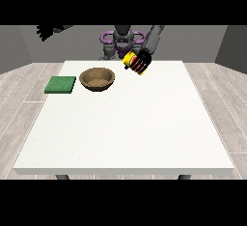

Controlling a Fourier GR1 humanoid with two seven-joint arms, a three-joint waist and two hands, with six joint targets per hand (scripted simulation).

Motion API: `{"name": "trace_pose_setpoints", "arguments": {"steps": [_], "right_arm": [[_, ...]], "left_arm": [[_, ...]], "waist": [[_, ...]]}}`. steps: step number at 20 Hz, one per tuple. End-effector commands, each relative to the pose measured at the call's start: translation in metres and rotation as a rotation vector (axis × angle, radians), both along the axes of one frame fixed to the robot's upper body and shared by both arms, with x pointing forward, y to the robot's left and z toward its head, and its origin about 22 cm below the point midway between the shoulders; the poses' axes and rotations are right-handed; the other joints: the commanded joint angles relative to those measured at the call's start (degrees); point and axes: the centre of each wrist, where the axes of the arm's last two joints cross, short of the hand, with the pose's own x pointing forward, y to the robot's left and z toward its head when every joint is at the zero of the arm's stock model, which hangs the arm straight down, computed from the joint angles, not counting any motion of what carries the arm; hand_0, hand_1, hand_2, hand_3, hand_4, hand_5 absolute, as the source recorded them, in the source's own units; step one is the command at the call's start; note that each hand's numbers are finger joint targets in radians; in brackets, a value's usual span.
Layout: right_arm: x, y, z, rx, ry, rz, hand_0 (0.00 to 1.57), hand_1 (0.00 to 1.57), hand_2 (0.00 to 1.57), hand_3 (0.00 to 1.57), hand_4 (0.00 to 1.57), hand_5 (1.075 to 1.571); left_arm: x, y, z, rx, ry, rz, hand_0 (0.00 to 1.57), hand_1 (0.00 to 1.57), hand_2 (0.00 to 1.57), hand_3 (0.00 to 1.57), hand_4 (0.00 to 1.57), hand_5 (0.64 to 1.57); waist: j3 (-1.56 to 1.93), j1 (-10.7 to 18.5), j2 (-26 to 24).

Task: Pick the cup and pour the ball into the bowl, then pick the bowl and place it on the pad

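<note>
The hand at the view's right (141,62) has its black fingers wrapped around the yellow cup (129,59), which hangs tilted above the white table (144,123), its mouth turned toward the brown wooden bowl (97,79). The bowl sits a little beyond the fingertips, toward the view's left; the green pad (61,84) lies further that way, just beside the bowl. The ball cannot be made out. The pour looks under way or imminent, with the bowl's move to the pad left. The hand at the view's left (47,30) hangs raised, well away, fingers spread.
</note>
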Motion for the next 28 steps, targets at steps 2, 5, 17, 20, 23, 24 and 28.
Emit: {"name": "trace_pose_setpoints", "arguments": {"steps": [2,5,17,20,23,24,28], "right_arm": [[0.007,0.008,-0.010,0.001,0.042,-0.044,0.00,0.00,0.00,0.00,0.62,1.565],[0.004,0.004,-0.016,-0.007,0.125,-0.053,0.00,0.00,0.00,0.00,0.64,1.566],[0.021,0.015,-0.025,0.017,0.169,-0.022,0.00,0.00,0.00,0.00,0.66,1.562],[0.018,-0.002,-0.026,0.016,0.141,0.000,0.00,0.00,0.00,0.00,0.66,1.561],[0.009,-0.007,-0.037,0.019,0.150,-0.037,0.00,0.00,0.00,0.00,0.66,1.561],[0.030,-0.005,-0.018,0.022,0.106,-0.001,0.00,0.00,0.00,0.00,0.67,1.560],[0.027,0.021,-0.040,0.012,0.115,-0.008,0.00,0.00,0.00,0.00,0.69,1.563]], "left_arm": [[0.020,-0.018,0.015,0.253,0.019,0.019,1.31,1.31,1.57,1.57,1.20,1.559],[0.024,-0.036,0.018,0.391,0.069,-0.002,1.31,1.31,1.57,1.57,1.20,1.559],[0.025,-0.107,0.052,0.754,0.133,0.052,0.80,0.80,1.57,1.23,0.90,1.570],[0.013,-0.120,0.050,0.868,0.086,0.061,0.45,0.45,1.56,1.21,0.76,1.569],[0.007,-0.131,0.057,0.946,0.099,-0.024,0.21,0.21,1.19,1.37,0.68,1.567],[0.006,-0.146,0.072,0.978,0.047,0.004,0.00,0.00,1.05,1.37,0.75,1.569],[-0.003,-0.158,0.083,1.027,0.039,-0.040,0.00,0.00,1.24,1.52,0.90,1.570]], "waist": [[-0.05,1.83,-1.53],[-0.05,2.99,-5.35],[-0.16,1.55,-8.54],[-0.12,-0.40,-6.36],[-0.13,2.30,-6.72],[-0.12,-0.01,-4.03],[-0.16,1.17,-3.87]]}}
